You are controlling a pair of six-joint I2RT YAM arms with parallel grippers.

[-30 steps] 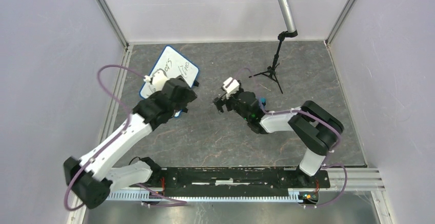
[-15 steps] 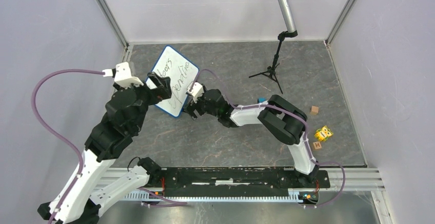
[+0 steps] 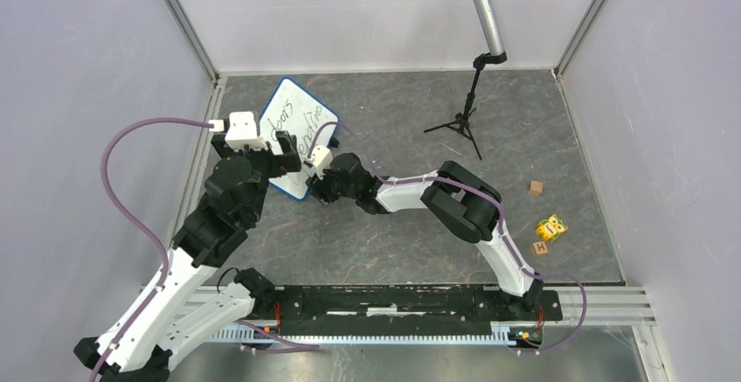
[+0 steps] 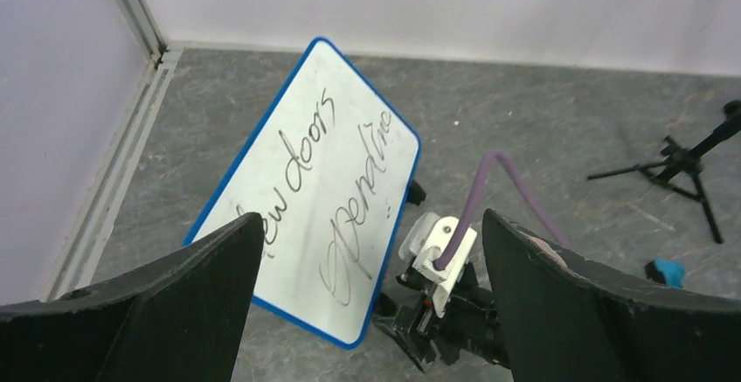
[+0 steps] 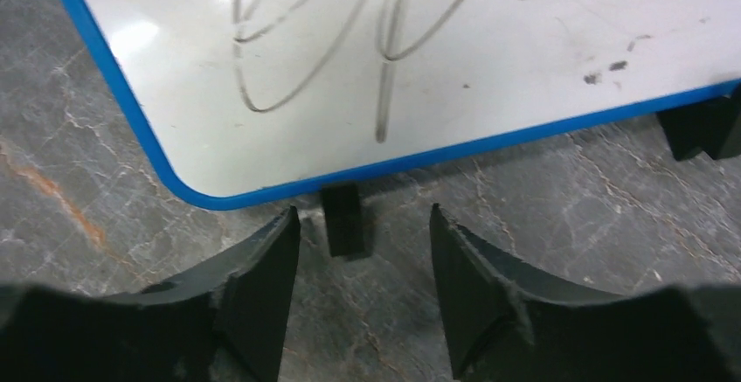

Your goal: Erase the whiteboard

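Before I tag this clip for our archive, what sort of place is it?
Most likely a robot lab test cell. Plain walls box in a grey table, a metal rail runs along its near edge, and a microphone stands on a tripod.

A microphone stand (image 3: 473, 85) rises at one o'clock; a yellow toy (image 3: 550, 225) and two wooden blocks (image 3: 536, 187) lie at three o'clock.

Whiteboard (image 4: 315, 163) corner hidden behind left claw (image 4: 371, 233), handwriting (image 5: 384, 50) cropped beyond right claw (image 5: 363, 225), blocks (image 3: 549, 225) well right of it too small to identify
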